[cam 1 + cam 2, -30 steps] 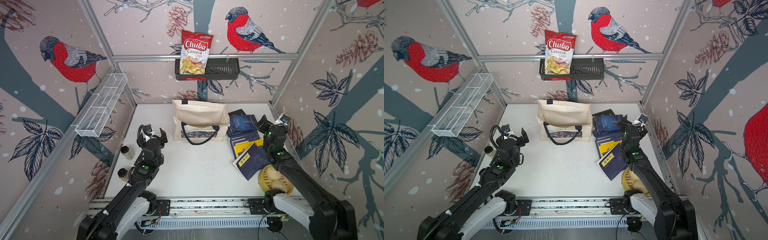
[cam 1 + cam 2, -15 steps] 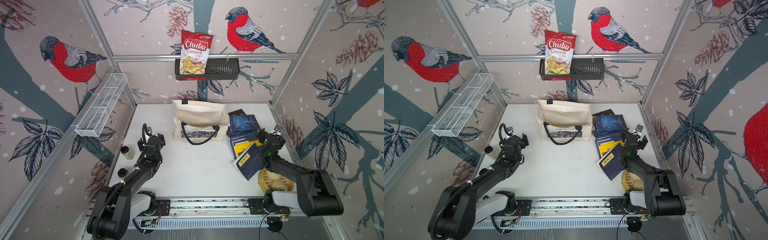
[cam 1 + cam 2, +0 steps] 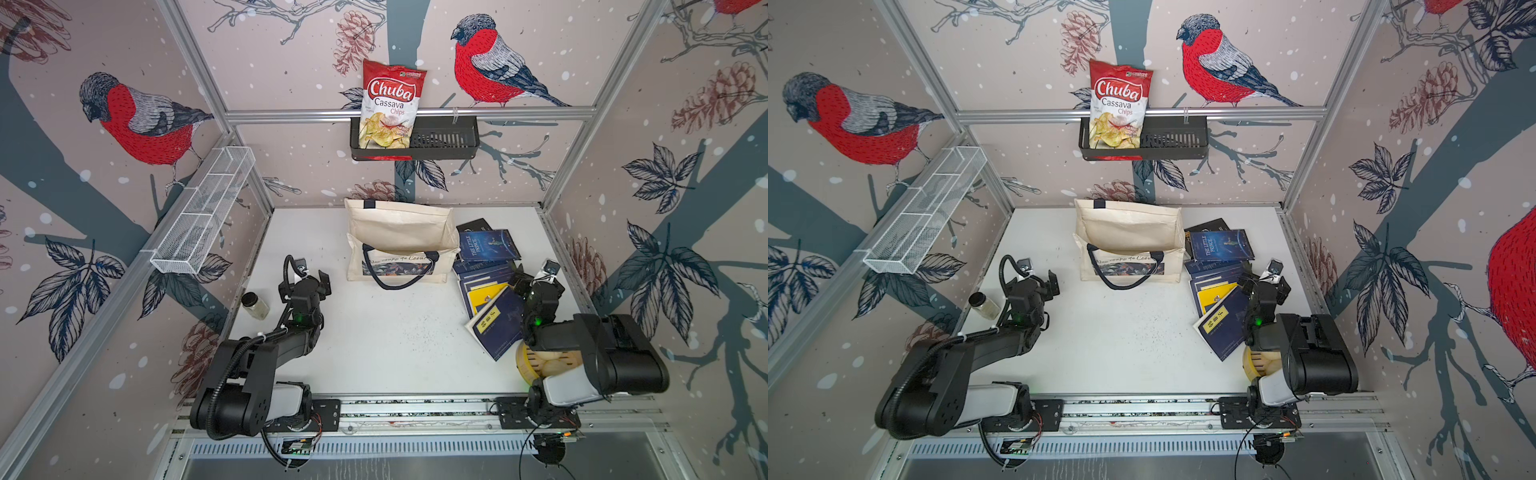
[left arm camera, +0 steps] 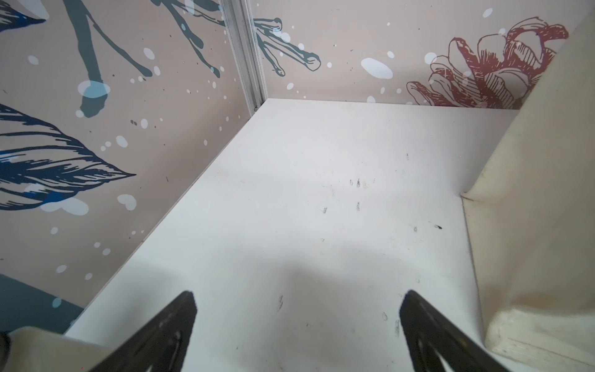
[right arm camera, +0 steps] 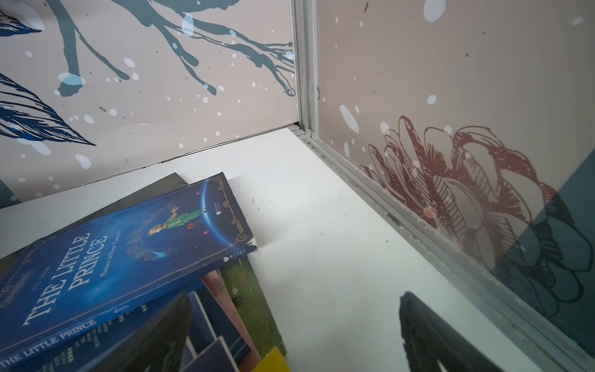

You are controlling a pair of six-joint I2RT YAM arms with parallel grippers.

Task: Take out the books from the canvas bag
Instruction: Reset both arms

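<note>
1. My left arm is folded low, with its elbow back by the front rail. The left claw points at the back wall. It is spread wide and holds nothing. In the wrist view only the bare white table shows between its two black fingers.
2. My right arm is folded low too. The right claw is spread wide and holds nothing. It hangs over the right edge of the book pile — in its wrist view one finger is above the books and one is above bare table.
3. The cream canvas bag with navy strap handles stands upright at the back middle of the table. Its mouth is open to the top. It is near the left claw but not touching it.
4. The thin dark blue paperback books lie outside the bag, in a messy fan on the table just right of it. The blue "The Little Prince" book is on top at the back end.
5. A small glass jar with a dark lid sits by the left wall, beside my left arm. A round pale bamboo steamer sits partly under my right arm, right by the front-most book.
6. A red and white chips bag stands in a black basket high on the back wall. A white wire shelf hangs on the left wall.
</note>
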